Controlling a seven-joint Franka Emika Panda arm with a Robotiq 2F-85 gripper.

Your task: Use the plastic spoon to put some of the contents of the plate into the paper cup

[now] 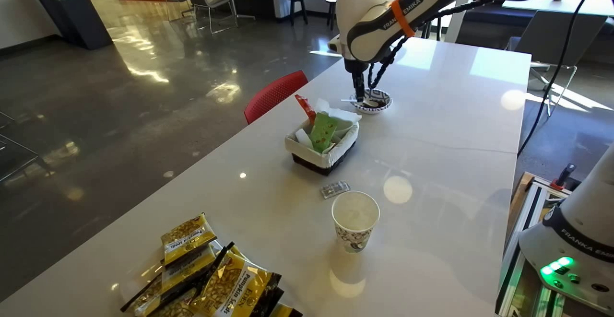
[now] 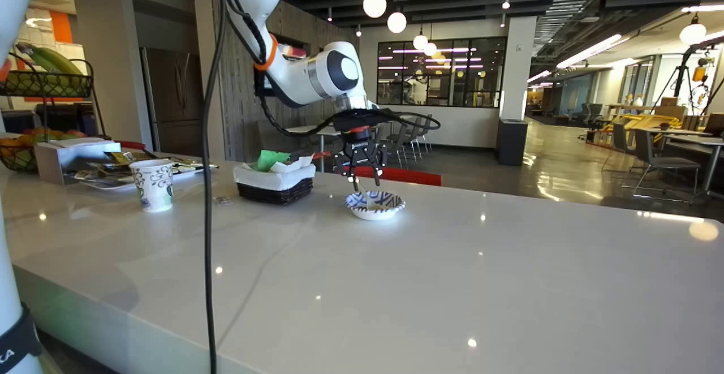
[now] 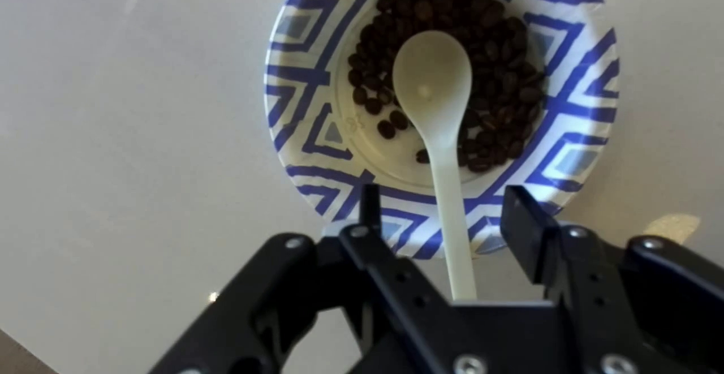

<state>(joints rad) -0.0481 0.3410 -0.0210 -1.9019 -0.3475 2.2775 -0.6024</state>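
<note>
Bright glare on the glossy tabletop (image 1: 446, 178)

In the wrist view the bowl (image 3: 305, 136) is viewed closely downward; in both exterior views, distantly across the table (image 1: 441, 182).

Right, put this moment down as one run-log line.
gripper: open, astride plastic spoon, not gripping | spoon: head over dark beans, handle across rim of patterned bowl | paper cup: upright, away from bowl
</note>
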